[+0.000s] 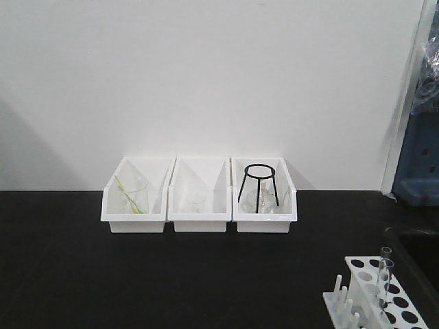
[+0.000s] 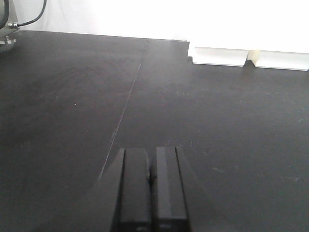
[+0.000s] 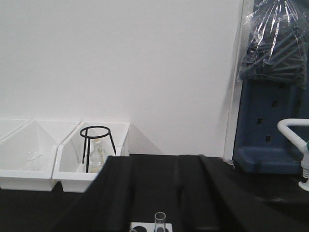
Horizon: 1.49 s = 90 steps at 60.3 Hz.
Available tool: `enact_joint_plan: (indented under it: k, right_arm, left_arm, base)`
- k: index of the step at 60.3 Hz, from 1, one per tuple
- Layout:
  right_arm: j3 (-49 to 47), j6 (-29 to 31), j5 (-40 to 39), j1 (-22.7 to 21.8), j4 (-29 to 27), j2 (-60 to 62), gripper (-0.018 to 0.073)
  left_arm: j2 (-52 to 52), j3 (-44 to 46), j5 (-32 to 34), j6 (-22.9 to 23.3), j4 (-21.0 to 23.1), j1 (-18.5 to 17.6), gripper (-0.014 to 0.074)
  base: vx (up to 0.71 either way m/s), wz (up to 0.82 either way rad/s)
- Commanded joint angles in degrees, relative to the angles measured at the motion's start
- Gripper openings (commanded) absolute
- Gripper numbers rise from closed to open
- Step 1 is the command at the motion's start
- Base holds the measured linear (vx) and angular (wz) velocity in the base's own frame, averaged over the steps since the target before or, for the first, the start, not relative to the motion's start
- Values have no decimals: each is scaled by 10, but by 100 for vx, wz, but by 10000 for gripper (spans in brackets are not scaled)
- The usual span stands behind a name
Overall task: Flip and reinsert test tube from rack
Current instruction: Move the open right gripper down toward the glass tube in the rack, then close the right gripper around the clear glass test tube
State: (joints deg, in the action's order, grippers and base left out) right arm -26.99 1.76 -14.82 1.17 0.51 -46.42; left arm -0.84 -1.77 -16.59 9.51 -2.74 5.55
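The white rack point(image 1: 363, 291) stands at the table's front right corner, pegs on its left side. Two slim clear test tubes point(image 1: 385, 277) stand upright in its holes, close together. Neither gripper shows in the front view. In the right wrist view my right gripper point(image 3: 155, 162) is open and empty, its black fingers spread either side of one tube's open rim point(image 3: 160, 220), which rises from the rack's top point(image 3: 166, 227) at the bottom edge. My left gripper point(image 2: 150, 164) is shut and empty, low over the bare black table, far from the rack.
Three white bins point(image 1: 199, 219) stand in a row against the back wall; the left holds a beaker point(image 1: 134, 195), the right a black tripod stand point(image 1: 259, 185) and a flask. A blue panel point(image 1: 418, 164) and a white tap point(image 3: 294, 126) stand at the right.
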Motion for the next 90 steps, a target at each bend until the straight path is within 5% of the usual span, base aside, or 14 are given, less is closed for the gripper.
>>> enact_joint_plan:
  k: [1, 8, 14, 31, 49, 80, 90]
  right_arm:
    - [-20, 0, -60, 0, 1, -11, 529]
    - [-20, -1, -64, 0, 1, -24, 662]
    - [-19, -23, -79, 0, 1, -33, 691]
    - [100, -31, -404, 0, 54, -207, 612]
    - [101, -30, -618, 0, 58, -417, 514]
    - [-15, -30, -610, 0, 52, -555, 499]
    - [-20, -30, -610, 0, 50, -561, 327]
  left_arm:
    - [-2, -1, 50, 0, 2, -5, -6]
    - [-2, -1, 50, 0, 2, -5, -6]
    - [-2, -1, 50, 0, 2, -5, -6]
    - [-2, -1, 50, 0, 2, -5, -6]
    - [-2, -1, 50, 0, 2, -5, -6]
    - [-2, -1, 50, 0, 2, -5, -6]
    - [-2, -1, 50, 0, 2, -5, -6]
  base:
    - [0, 0]
    - [0, 0]
    - [0, 0]
    - [0, 0]
    - [0, 0]
    - [0, 0]
    - [0, 0]
